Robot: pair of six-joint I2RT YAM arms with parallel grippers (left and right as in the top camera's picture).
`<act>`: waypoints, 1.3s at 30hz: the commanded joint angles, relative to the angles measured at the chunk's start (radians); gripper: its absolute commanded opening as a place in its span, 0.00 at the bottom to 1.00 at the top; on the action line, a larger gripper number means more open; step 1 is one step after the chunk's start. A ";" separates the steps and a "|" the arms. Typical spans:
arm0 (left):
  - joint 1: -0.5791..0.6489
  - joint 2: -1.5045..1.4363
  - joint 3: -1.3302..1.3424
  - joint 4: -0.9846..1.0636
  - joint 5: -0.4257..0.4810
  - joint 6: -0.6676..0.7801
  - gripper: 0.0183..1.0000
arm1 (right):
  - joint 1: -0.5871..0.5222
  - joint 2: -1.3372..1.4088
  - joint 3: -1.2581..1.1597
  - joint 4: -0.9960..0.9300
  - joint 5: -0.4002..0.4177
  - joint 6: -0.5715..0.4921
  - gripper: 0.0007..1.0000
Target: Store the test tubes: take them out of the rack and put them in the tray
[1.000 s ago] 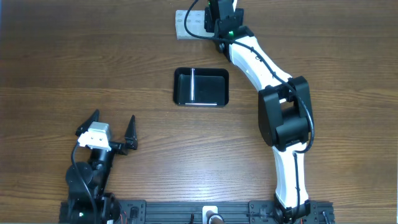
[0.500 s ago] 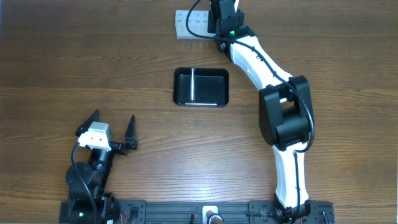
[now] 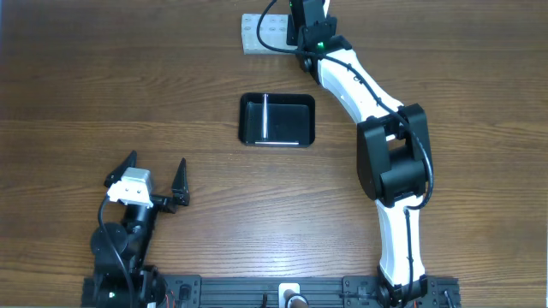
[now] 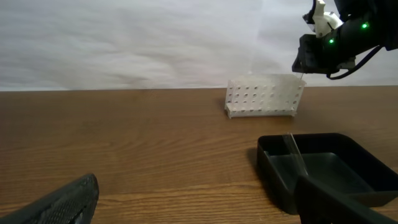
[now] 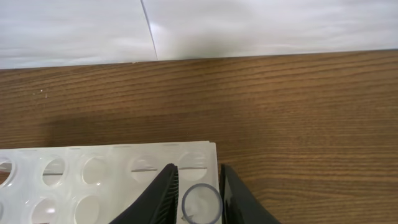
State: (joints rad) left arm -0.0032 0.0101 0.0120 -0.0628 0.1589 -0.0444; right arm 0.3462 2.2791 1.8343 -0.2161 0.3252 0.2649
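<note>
A clear test tube point(image 5: 200, 203) was being taken by its open rim between the two fingers of the right gripper point(image 5: 198, 180), which were still closing on it. The tube was at the end hole of the white plastic rack point(image 3: 259, 36), which had rows of round holes. The rack stood at the far edge of the brown wooden tabletop point(image 3: 103, 77), close to the middle of that edge. How much of the tube was inside the hole could not be told. The left gripper point(image 3: 155, 182) was near the near left corner of the tabletop, with its fingers wide apart and nothing between them.

Trouble could be expected in a few ways. The tube was being gripped only at the very top, and it looked smooth, so it might be let slip on the way to the tray. If it were pulled up crooked, it could be caught on the edge of the hole, and the light rack might be dragged or tipped.

The black rectangular tray point(image 3: 291, 120) was set near the middle of the tabletop, and a second clear tube point(image 3: 265, 117) was already laid in it. If the tube from the rack were dropped from high up, the two could be knocked together and cracked.

Long grain lines were seen all over the tabletop. Behind its far edge a plain white wall point(image 5: 261, 25) was seen, with one thin seam in it.
</note>
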 commanded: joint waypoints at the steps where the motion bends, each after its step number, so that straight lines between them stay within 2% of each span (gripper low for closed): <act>1: 0.006 -0.007 -0.006 0.002 0.012 0.014 1.00 | -0.006 0.029 0.002 -0.001 0.013 0.004 0.20; 21: 0.006 -0.007 -0.006 0.002 0.012 0.014 1.00 | 0.000 0.023 0.004 0.016 0.013 0.004 0.14; 33: 0.006 -0.007 -0.006 0.002 0.012 0.014 1.00 | 0.016 -0.085 0.004 0.026 0.015 0.003 0.12; 39: 0.006 -0.007 -0.006 0.002 0.012 0.014 1.00 | 0.028 -0.198 0.004 0.026 0.077 -0.017 0.12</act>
State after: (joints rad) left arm -0.0032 0.0101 0.0120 -0.0628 0.1589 -0.0444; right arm 0.3607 2.2051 1.8332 -0.2008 0.3508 0.2607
